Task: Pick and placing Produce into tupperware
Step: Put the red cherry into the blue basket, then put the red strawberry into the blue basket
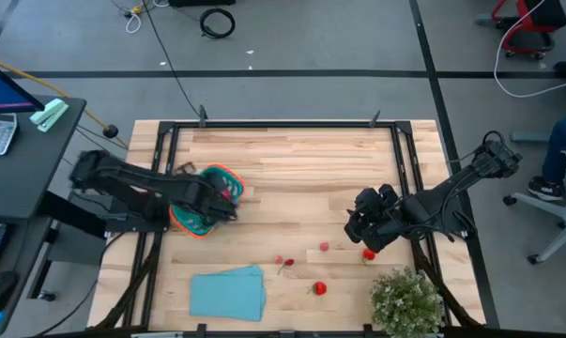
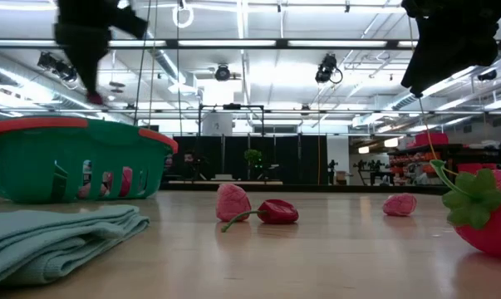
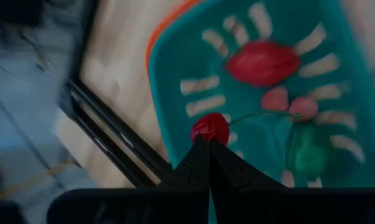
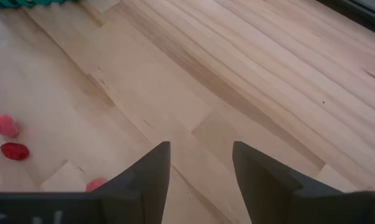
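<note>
Right now I have a cherry (image 3: 210, 129) pinched in the left gripper (image 3: 208, 144), hanging over the tub (image 1: 206, 208) near the table's (image 1: 301, 160) left edge, with several fruits inside. I judge this the drop step: spread the fingers next. The right gripper (image 4: 198, 163) hovers spread near the right edge. Loose fruit (image 1: 320, 288) and a blue cloth (image 1: 227, 291) lie along the front edge, with a lit hall beyond.

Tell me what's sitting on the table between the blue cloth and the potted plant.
In the high view, one red toy fruit lies on the wood between the blue cloth and the potted plant, touching neither.
</note>
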`<state>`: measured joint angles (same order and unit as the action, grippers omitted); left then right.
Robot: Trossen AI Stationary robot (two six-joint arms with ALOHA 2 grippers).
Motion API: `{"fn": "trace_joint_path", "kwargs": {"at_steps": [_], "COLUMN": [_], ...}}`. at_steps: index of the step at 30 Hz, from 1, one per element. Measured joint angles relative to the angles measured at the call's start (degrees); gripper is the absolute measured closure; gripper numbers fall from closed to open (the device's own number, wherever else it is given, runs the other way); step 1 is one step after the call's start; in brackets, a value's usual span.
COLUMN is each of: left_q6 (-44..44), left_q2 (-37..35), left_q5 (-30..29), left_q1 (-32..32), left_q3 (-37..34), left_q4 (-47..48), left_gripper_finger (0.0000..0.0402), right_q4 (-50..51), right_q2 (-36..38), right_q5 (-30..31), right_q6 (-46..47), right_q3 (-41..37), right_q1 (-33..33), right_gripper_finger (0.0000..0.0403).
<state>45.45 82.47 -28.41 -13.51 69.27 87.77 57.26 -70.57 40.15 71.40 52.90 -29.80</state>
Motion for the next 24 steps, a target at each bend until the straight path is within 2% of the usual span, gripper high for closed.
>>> {"fn": "trace_joint_path", "kwargs": {"at_steps": [7,11,14,17,20,24], "left_q6": [0.56,0.61,-2.43,-2.56,-2.63,-3.42], "left_q2": [-19.92,-26.72,-27.64,-26.53,-24.84,-24.36], "left_q5": [5.18,6.42,7.98,8.14,7.99,7.70], "left_q1": [3.34,4.09,4.10,4.08,4.09,4.08], "left_q3": [-16.45,-23.88,-27.16,-29.04,-29.76,-29.76], "left_q4": [-17.66,-29.06,-33.07,-34.03,-33.84,-36.20], "left_gripper_finger": [0.0397,0.0390,0.0369,0.0332,0.0286,0.0233], "right_q4": [-0.19,-0.23,-0.44,-1.47,-5.46,-12.92], "right_q2": [0.00,0.00,0.00,0.00,0.00,0.00], "right_q5": [0.03,0.04,0.06,0.06,0.08,-0.24], "right_q6": [0.00,0.00,-0.23,-0.55,-1.20,-7.26], "right_q3": [0.00,0.00,0.00,0.00,0.00,0.00], "right_q1": [0.00,0.03,0.04,0.04,0.04,-0.02], "right_gripper_finger": [0.0220,0.0220,0.0220,0.0220,0.0220,0.0220]}}
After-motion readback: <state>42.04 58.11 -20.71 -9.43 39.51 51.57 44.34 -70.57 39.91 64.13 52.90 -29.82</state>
